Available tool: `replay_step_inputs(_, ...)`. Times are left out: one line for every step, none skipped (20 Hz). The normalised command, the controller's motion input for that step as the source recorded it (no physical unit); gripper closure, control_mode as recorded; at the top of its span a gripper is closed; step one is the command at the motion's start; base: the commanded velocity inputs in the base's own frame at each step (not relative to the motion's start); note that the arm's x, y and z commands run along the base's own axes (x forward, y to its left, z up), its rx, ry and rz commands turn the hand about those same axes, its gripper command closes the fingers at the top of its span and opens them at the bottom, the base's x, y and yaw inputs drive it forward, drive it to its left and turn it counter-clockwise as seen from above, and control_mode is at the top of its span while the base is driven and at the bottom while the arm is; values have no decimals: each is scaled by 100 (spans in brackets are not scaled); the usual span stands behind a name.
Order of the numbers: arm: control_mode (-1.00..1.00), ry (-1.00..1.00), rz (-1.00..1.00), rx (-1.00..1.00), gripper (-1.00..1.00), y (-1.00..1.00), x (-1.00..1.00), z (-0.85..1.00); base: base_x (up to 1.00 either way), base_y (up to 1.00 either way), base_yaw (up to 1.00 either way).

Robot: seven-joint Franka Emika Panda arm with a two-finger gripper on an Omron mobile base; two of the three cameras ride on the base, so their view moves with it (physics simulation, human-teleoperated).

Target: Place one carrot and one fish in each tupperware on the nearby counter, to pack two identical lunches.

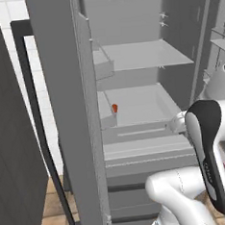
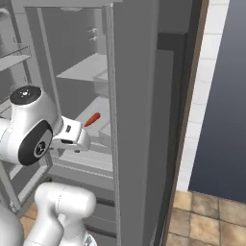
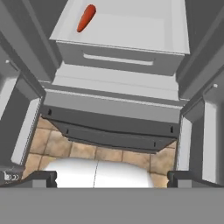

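An orange-red carrot lies alone in a white fridge drawer, near its left side in the hand view. The same carrot shows on the middle level of the open fridge in both base views. My gripper hangs in front of the fridge, slightly above and short of the drawer, pointing down at its front. Its fingertips stand far apart with nothing between them, so it is open. The hand is well clear of the carrot. The fish and the tupperware are out of view.
The open fridge door stands on edge at my left, and a second door panel rises at my right. A bare shelf sits above the drawer. Closed lower drawers and tiled floor lie below.
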Motion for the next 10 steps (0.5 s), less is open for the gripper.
replay_step_inputs(100,0,0,0,-100,0,0,0,45,23,-9)
replay_step_inputs(100,0,0,0,-100,0,0,0,39,25,-9)
replay_step_inputs(100,0,0,0,-100,0,0,0,34,31,-11)
replay_step_inputs(100,0,0,0,-100,0,0,0,32,33,-11)
replay_step_inputs(100,0,0,0,-100,0,0,0,34,34,-11)
replay_step_inputs(100,0,0,0,-100,0,0,0,36,34,-11)
replay_step_inputs(-100,-6,-11,-1,-100,33,39,-48,0,0,0)
replay_step_inputs(-100,-5,-9,0,-100,34,48,-46,0,0,0)
replay_step_inputs(-100,-4,-7,0,-100,34,53,-45,0,0,0)
replay_step_inputs(-100,-3,-6,0,-100,33,50,-46,0,0,0)
